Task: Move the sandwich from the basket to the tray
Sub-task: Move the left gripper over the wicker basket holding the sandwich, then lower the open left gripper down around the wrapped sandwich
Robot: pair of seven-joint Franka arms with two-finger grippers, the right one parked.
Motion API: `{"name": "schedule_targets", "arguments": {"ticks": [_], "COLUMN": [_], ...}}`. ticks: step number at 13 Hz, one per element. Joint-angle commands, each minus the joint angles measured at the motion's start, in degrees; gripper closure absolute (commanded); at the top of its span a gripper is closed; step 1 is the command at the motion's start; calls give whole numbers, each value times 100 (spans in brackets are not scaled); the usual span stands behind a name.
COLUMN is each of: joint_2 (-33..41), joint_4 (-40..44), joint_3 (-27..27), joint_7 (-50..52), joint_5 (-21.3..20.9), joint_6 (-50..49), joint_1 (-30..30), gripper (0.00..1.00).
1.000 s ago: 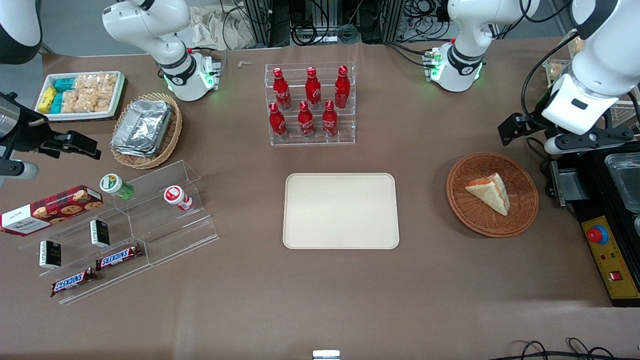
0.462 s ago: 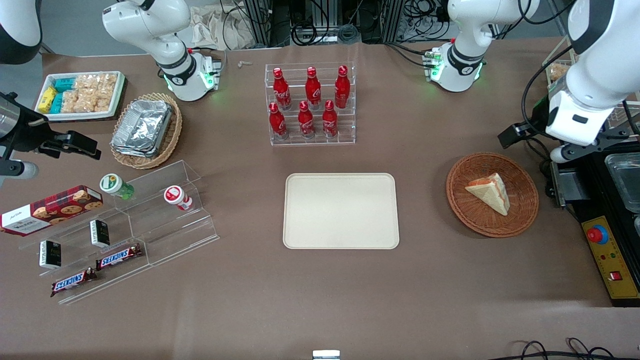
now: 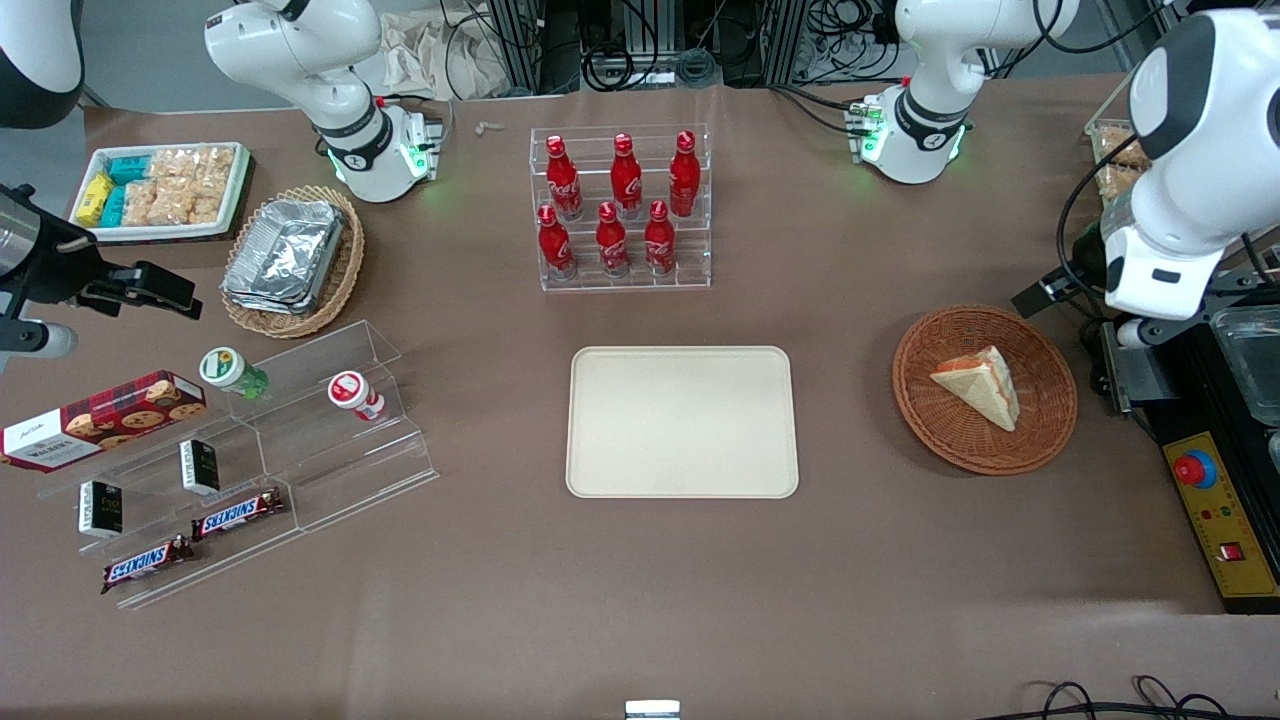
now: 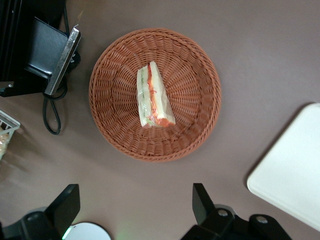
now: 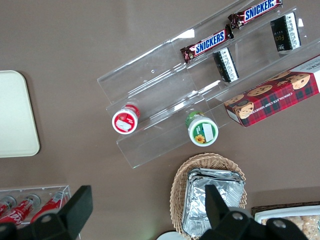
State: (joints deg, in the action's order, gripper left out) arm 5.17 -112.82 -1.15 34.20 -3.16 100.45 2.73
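Approach step: the sandwich (image 3: 978,387) is seen lying in the basket (image 3: 985,452), well apart from the bare tray (image 3: 683,421). The gripper (image 4: 135,210) is held above the table just beside the basket, its fingers (image 4: 201,202) spread wide and empty. A move over the wedge and a descent are judged to be required next.
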Motion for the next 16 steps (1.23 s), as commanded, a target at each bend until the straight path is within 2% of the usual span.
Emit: {"name": "schedule_targets", "arguments": {"ticks": [1,4,7,16], "joint_2": [273,247,98,-771], "joint_4": [-722,-1162,-1338,-1532], "joint_3": [106,106,133,317], "joint_7": [315,807,887,1133], "joint_5": [-54,-18,-10,17], "joint_6": [632,1239,1617,2523], "joint_1": [-1,-1,-1,-1], "gripper": [0,0,0,0]}}
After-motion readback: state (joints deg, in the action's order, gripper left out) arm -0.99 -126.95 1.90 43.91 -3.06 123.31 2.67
